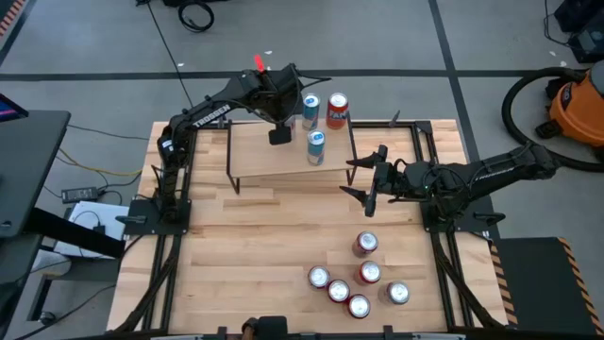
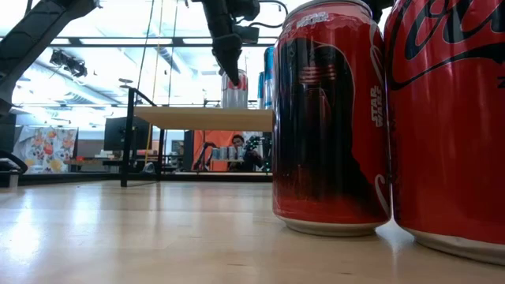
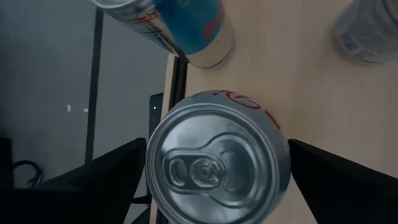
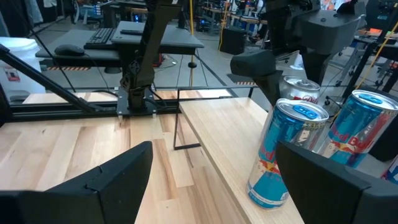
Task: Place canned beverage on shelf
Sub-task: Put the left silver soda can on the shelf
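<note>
A silver can with red lettering (image 3: 217,158) stands upright on its base on the light-wood shelf (image 1: 260,156), near the shelf's far edge. It also shows in the low view (image 2: 234,91) and in the right wrist view (image 4: 303,89). My left gripper (image 1: 279,132) hangs over it, pointing steeply down, open, with one finger on each side of the can's top. In the high view the gripper hides the can. My right gripper (image 1: 363,179) stands open and level beyond the shelf's right end, with nothing between its fingers. My left gripper's fingers (image 3: 118,174) stand close beside the silver can's rim on two opposite sides, coming from above. Whether they touch the can I cannot tell. The can stands upright on the shelf.
Two blue cans (image 1: 310,109) (image 1: 316,146) and a red can (image 1: 337,110) stand on the shelf right of the left gripper. Several red cans (image 1: 359,279) stand on the slatted tabletop at the near right. An orange vacuum (image 1: 576,104) sits on the floor beyond the table's right side.
</note>
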